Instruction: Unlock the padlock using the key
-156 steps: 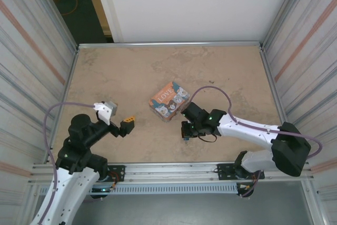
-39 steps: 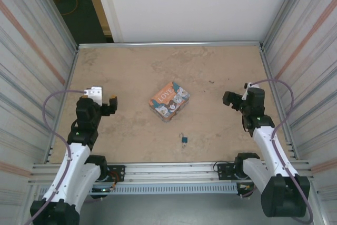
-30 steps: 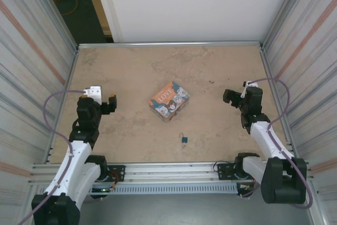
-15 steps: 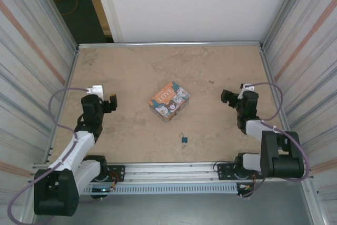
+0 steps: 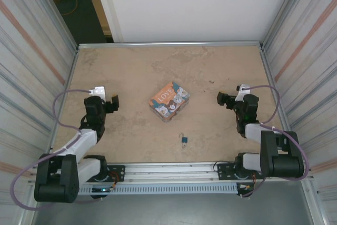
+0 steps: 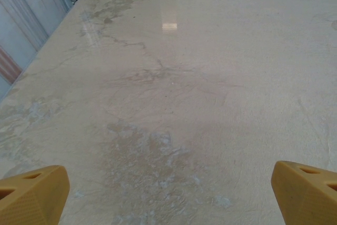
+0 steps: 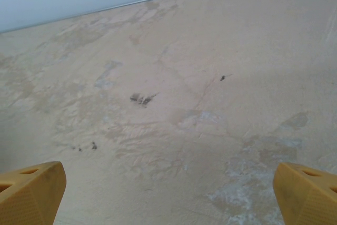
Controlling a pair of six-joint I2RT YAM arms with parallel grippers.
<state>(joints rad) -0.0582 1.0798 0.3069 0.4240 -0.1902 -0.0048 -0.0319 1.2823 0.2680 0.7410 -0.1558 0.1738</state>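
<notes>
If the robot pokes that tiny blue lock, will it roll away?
Probably not. The padlock looks blocky, so it would likely slide on the smooth table, not roll. It is tiny beside the box, so probably light and fiddly to pinch.

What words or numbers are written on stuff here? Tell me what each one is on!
"LOVE": in big letters on the top of the orange cartoon box.
Anything else printed on that box among the cartoon pictures: too small to read.
Blue padlock: too tiny to tell whether it has any writing.
</notes>
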